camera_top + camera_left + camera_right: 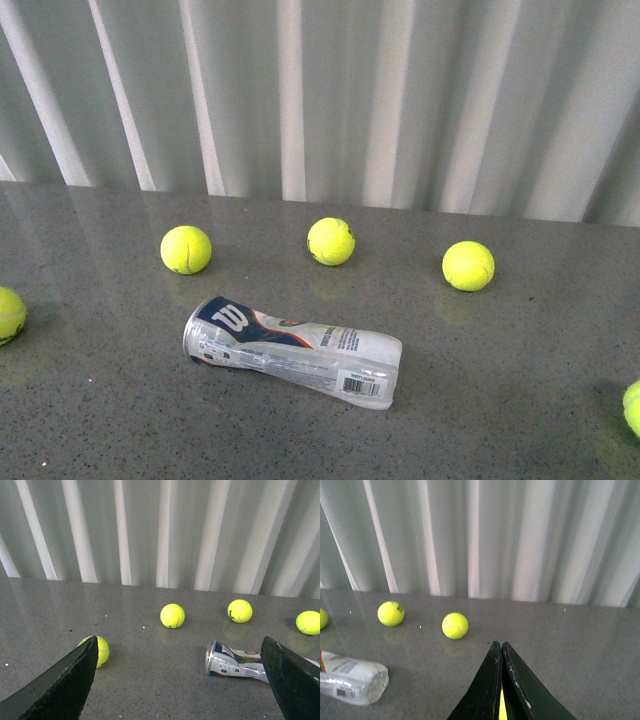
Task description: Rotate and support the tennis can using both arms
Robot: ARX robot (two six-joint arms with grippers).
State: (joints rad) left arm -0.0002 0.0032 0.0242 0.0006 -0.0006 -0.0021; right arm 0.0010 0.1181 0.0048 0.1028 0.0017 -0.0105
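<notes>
Tennis balls (186, 249), yellow-green and round, sat here and there on the grey speckled table (520, 400). In front of three of them lay the clear plastic tennis can (292, 350) with its white-and-blue label. It was flat on its side near the middle of the table, silver rim toward the robot's left and barcode end toward its right. Nothing touched it.

The left jaws stood wide open, their black fingers (60, 685) far apart and off the can. The right jaws were pressed together, finger against finger, away from the can too.

I thought the job had hardly begun; this looked like the reaching step. Next, I guessed, the right jaws would need to open. Then both arms would have to come in, one at each end, and hold softly, since a round can might roll away.
</notes>
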